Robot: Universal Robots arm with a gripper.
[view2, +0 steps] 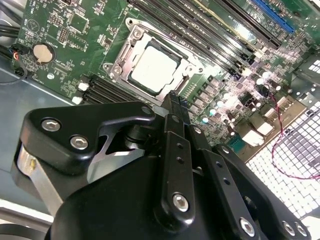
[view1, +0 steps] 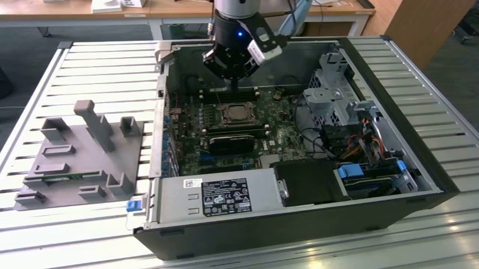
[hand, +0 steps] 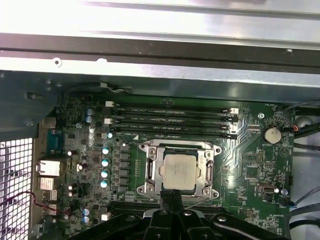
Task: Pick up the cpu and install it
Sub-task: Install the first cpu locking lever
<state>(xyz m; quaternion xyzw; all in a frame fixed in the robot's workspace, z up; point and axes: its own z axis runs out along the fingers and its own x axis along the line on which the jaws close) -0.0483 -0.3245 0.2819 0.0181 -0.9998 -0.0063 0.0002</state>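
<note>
The cpu (view1: 238, 114) is a silver square chip lying flat in the metal-framed socket of the green motherboard (view1: 281, 134) inside the open computer case. It also shows in both wrist views as the cpu (view2: 154, 67) (hand: 181, 171), seated within the socket frame. My gripper (view1: 234, 89) hangs just above the board, slightly behind the socket in the exterior view. Its black fingers are pressed together with nothing between them, and the gripper (view2: 176, 100) (hand: 172, 194) tip is at the socket's edge, apart from the chip.
A grey fixture (view1: 78, 151) with posts stands on the slatted table at the exterior view's left. Within the case sit a labelled power supply (view1: 217, 196), a black block (view1: 232, 143), a drive cage (view1: 329, 95) and cables. Memory slots (hand: 170, 120) run beside the socket.
</note>
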